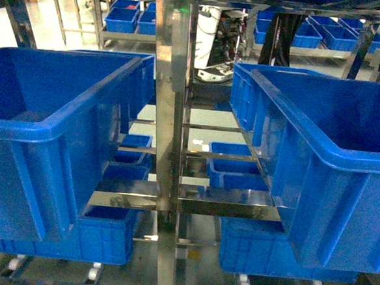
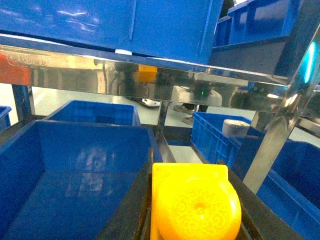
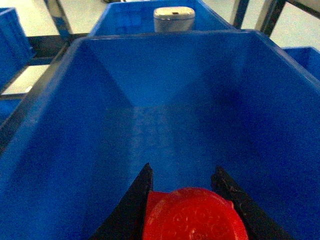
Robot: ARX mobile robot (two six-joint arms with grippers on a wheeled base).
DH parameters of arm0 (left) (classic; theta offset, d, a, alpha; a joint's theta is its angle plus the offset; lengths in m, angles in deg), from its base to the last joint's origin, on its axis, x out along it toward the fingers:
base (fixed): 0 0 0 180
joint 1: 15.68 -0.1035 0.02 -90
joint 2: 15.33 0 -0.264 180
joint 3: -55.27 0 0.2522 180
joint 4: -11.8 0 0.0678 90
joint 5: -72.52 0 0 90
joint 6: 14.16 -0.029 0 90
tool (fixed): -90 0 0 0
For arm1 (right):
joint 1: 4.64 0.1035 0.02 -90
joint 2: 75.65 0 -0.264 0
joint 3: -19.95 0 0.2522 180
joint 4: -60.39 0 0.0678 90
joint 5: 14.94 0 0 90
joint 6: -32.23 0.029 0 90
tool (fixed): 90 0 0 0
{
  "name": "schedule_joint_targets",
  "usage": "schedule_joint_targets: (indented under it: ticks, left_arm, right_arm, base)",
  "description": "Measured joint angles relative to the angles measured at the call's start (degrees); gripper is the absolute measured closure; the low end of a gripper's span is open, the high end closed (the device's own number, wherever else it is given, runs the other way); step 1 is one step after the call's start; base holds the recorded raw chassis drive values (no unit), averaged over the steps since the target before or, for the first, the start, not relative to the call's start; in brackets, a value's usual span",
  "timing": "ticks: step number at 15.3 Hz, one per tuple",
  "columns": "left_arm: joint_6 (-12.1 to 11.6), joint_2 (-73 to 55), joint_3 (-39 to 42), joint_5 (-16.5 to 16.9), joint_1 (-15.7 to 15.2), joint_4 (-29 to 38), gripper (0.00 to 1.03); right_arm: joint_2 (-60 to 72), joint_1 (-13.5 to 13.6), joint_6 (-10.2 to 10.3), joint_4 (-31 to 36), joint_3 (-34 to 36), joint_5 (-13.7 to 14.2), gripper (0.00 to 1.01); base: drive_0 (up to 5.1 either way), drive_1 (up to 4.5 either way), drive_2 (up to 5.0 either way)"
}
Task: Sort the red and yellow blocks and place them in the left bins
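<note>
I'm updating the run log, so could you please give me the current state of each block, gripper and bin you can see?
yellow block: held in the left gripper, not yet in a bin.
red block: held in the right gripper, above the bin.
blue bin under the red block: nothing visible inside.
blue bin left of the yellow block: nothing visible inside.

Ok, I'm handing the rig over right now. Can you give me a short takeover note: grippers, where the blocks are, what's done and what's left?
Left gripper: shut on the glossy yellow plastic block, held beside the rim of a large empty blue plastic bin on the lower shelf level.
Right gripper: shut on the glossy red plastic block, held inside another deep blue plastic bin, which is otherwise empty.
Done: both blocks picked up.
Left: neither is released yet. Confirm each bin is a left one, then drop. The head view shows mostly bins and rack, with part of the right gripper at the right edge.
</note>
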Motion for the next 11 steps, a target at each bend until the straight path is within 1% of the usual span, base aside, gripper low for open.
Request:
schedule_joint_targets:
  ticks: [3, 4, 5, 6, 7, 8, 9, 11]
  left_arm:
    - [0.0, 0.0, 0.0, 0.0, 0.0, 0.0, 0.77]
    - [0.0, 0.0, 0.0, 0.0, 0.0, 0.0, 0.77]
    - [0.0, 0.0, 0.0, 0.0, 0.0, 0.0, 0.77]
    - [0.0, 0.0, 0.0, 0.0, 0.0, 0.0, 0.77]
    - [0.0, 0.0, 0.0, 0.0, 0.0, 0.0, 0.77]
    - [0.0, 0.0, 0.0, 0.0, 0.0, 0.0, 0.77]
    - [0.0, -0.1, 0.0, -0.1, 0.0, 0.0, 0.77]
    - [0.0, -0.1, 0.0, 0.0, 0.0, 0.0, 0.77]
  right_arm:
    - [8.6, -6.1, 0.2, -4.2, -8.0, -0.7, 0.73]
    - [10.1, -7.4, 0.6, -4.5, -9.7, -1.3, 0.73]
    - [10.4, -8.0, 1.0, -2.9, -10.3, -1.9, 0.73]
    - [10.3, -8.0, 1.7, -0.5, -10.4, -2.1, 0.72]
    - [9.9, -7.8, 2.0, 2.1, -10.1, -2.6, 0.61]
    - [8.3, -7.0, 1.9, 4.8, -8.3, -2.6, 0.48]
    - [6.0, -6.1, 1.6, 5.9, -5.7, -3.3, 0.35]
    - [1.1, -5.2, 0.4, 6.9, -0.5, -4.5, 0.12]
  base:
    - [0.0, 0.00, 0.0]
    - [0.0, 0.00, 0.0]
    - [0.0, 0.00, 0.0]
    - [0.0, 0.00, 0.0]
    - [0.0, 0.00, 0.0]
    - [0.0, 0.00, 0.0]
    - [0.0, 0.00, 0.0]
    - [0.0, 0.00, 0.0]
